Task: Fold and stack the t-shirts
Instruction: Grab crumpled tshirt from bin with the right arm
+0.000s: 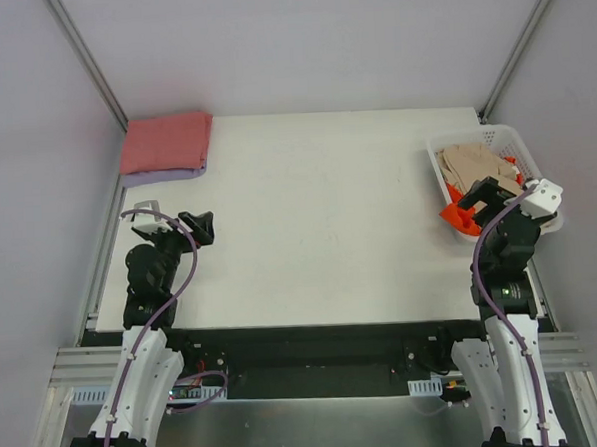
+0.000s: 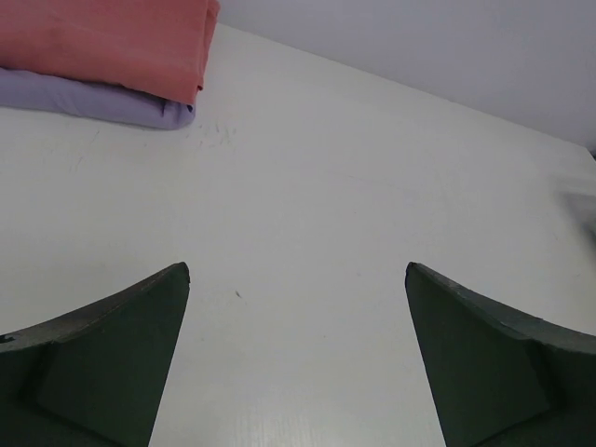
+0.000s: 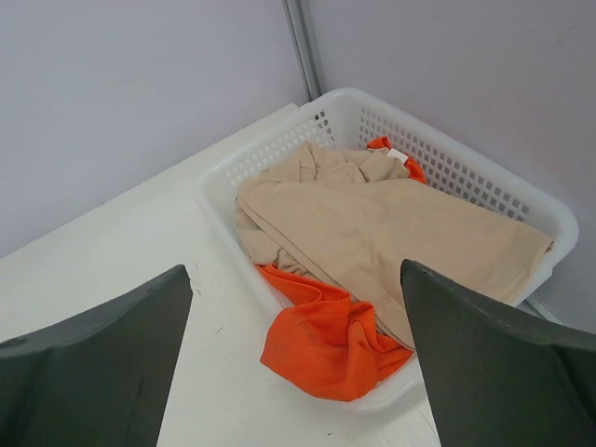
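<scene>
A folded salmon pink t-shirt (image 1: pixel 166 141) (image 2: pixel 102 42) lies on a folded lavender t-shirt (image 1: pixel 166 175) (image 2: pixel 88 98) at the table's far left corner. A crumpled tan t-shirt (image 1: pixel 481 166) (image 3: pixel 391 228) fills the white basket (image 1: pixel 504 135) (image 3: pixel 447 163) at the far right, on top of a bright orange t-shirt (image 1: pixel 456 215) (image 3: pixel 326 340) that spills over the basket's near rim. My left gripper (image 1: pixel 201 229) (image 2: pixel 296 279) is open over bare table, well short of the folded pile. My right gripper (image 1: pixel 482 196) (image 3: pixel 296 279) is open, just in front of the orange cloth, holding nothing.
White table surface (image 1: pixel 318 222) spans between the pile and the basket. Grey enclosure walls with metal posts (image 1: pixel 90 64) close in the back and sides. The basket sits right at the table's right edge.
</scene>
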### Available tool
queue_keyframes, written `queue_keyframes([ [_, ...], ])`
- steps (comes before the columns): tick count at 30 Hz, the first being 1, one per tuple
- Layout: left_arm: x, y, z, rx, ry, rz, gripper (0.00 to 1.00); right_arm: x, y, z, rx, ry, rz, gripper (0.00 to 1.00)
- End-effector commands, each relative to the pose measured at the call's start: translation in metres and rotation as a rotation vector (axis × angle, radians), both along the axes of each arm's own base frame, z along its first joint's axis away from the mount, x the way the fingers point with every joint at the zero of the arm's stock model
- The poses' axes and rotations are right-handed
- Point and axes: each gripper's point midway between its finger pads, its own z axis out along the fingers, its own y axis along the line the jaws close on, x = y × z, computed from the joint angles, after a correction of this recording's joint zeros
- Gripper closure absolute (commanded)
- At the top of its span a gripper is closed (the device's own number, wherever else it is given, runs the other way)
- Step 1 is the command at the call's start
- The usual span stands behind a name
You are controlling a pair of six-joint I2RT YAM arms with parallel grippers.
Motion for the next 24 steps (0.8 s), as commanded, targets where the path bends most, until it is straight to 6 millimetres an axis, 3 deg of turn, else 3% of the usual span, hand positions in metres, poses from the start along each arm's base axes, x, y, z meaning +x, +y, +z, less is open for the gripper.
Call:
queue_keyframes([
  [1,0.002,0.007,0.014,0.005,-0.029,0.041,0.01,-0.003,-0.003,0.025,0.022,-0.075,-0.022,0.04],
  [6,0.002,0.014,0.012,-0.002,-0.026,0.083,0.01,0.006,-0.009,0.011,0.047,-0.046,-0.063,0.04],
  [11,0.003,0.014,0.011,0.0,-0.024,0.085,0.01,0.033,-0.01,-0.007,0.059,0.183,-0.059,0.04],
  [17,0.006,0.011,0.009,-0.003,-0.017,0.068,0.01,0.065,-0.053,-0.027,0.21,0.559,-0.242,0.04],
  [19,0.007,0.011,0.008,-0.001,-0.01,0.069,0.01,0.082,-0.064,-0.033,0.231,0.62,-0.255,0.04],
  [24,0.01,0.009,0.003,-0.002,0.015,0.059,0.01,0.122,-0.087,-0.075,0.328,0.693,-0.225,0.04],
])
